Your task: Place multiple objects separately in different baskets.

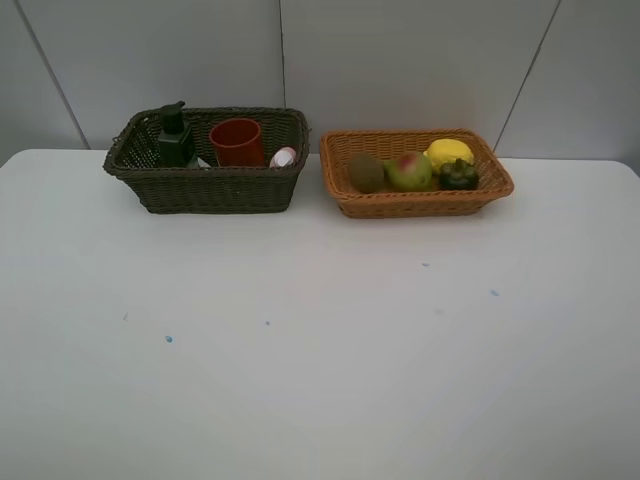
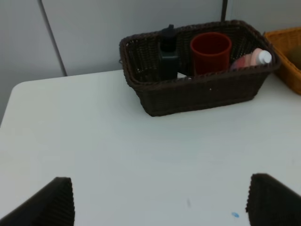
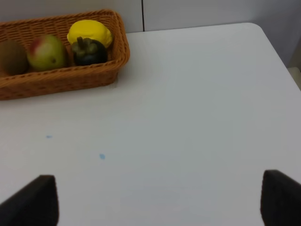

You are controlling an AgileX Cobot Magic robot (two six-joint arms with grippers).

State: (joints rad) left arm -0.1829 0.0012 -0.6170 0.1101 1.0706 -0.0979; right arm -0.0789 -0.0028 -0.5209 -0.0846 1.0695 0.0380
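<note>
Resting apart, your left gripper (image 2: 160,200) and right gripper (image 3: 160,202) gape wide, empty, above the white table (image 1: 320,340).

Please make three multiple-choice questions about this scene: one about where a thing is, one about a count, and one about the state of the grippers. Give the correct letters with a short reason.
1. Where is the red cup?
A. in the dark basket
B. in the orange basket
C. on the bare table

2. How many fruits lie in the orange basket?
A. two
B. four
C. six

3. How do the two grippers stand?
A. both open and empty
B. the left one shut on a bottle
C. the right one shut on a lemon

Answers: 1 A, the cup stands between the pump bottle and the pink bottle. 2 B, kiwi, pear, lemon and mangosteen. 3 A, the left gripper and the right gripper show fingertips wide apart over bare table.
</note>
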